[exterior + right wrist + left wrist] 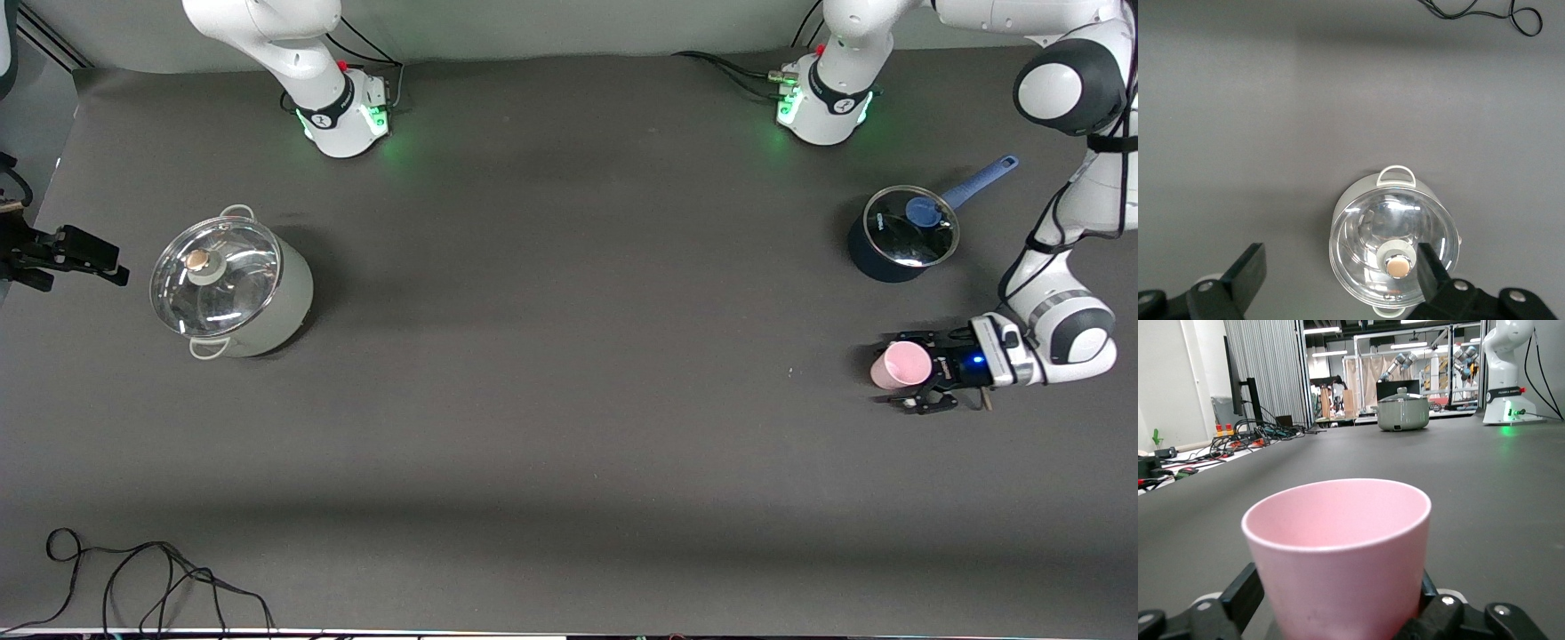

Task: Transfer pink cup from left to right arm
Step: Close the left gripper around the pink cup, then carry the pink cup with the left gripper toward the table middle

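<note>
The pink cup (900, 364) stands upright on the table toward the left arm's end, nearer to the front camera than the blue saucepan. My left gripper (898, 375) is low at the table, open, with one finger on each side of the cup. In the left wrist view the cup (1338, 547) fills the space between the fingers (1245, 590), which stand at their widest. My right gripper (102, 260) hangs high at the right arm's end of the table, open and empty. In the right wrist view it (1341, 280) looks down on the steel pot.
A large steel pot with a glass lid (229, 284) (1395, 247) stands toward the right arm's end. A dark blue saucepan with a glass lid and a blue handle (902, 233) stands near the left arm's base. A black cable (133, 578) lies at the table's front edge.
</note>
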Tool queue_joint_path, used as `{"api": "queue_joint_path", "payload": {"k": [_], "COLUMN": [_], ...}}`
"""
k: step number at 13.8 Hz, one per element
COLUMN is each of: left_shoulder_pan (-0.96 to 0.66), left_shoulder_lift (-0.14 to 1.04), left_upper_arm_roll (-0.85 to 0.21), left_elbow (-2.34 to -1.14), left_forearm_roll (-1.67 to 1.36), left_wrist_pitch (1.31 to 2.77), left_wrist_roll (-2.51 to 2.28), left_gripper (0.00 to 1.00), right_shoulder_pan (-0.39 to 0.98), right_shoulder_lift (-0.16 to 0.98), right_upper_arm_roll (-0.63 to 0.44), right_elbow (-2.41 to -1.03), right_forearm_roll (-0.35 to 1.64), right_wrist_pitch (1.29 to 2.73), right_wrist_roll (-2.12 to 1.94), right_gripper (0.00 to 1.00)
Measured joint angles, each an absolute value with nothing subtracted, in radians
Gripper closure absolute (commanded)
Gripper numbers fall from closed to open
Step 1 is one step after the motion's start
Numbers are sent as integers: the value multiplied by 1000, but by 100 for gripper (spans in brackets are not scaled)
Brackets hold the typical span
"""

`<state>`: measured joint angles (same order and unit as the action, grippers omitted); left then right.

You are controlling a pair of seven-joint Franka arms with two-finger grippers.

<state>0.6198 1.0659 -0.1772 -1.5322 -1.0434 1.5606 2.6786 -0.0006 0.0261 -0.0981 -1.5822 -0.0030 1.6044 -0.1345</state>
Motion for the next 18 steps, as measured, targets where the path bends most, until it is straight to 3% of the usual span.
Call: {"api": "queue_joint_path", "payload": {"k": [1, 5, 10, 12, 18], "left_shoulder_pan": [615, 561, 352, 268, 221], "left_shoulder_lift": [1070, 1074, 1076, 1076, 1076], "left_upper_arm_roll": [-182, -188, -216, -276, -628], "left_elbow": [-1532, -1525, -1519, -1516, -1455], "left_forearm_roll": [-1050, -1113, -1365, -1476, -1564], "left_wrist_pitch": [1561, 1560, 1623, 1759, 2323], "left_wrist_roll": [2680, 2683, 2684, 2685, 2681], "left_gripper": [100, 100, 100, 100, 100], "right_shoulder_pan": [-1, -1, -1, -1, -7], "right_shoulder_lift": [26, 26, 23, 18, -10], "right_upper_arm_roll": [-98, -98, -101, -111, -160], "right_elbow": [-1582, -1582, -1582, -1582, -1582], "right_forearm_roll": [-3, -3, -3, -2, 55], "right_wrist_pitch": [1604, 1604, 1604, 1594, 1580], "right_wrist_roll": [-134, -134, -134, -134, 84], "right_gripper": [0, 0, 0, 0, 0]}}
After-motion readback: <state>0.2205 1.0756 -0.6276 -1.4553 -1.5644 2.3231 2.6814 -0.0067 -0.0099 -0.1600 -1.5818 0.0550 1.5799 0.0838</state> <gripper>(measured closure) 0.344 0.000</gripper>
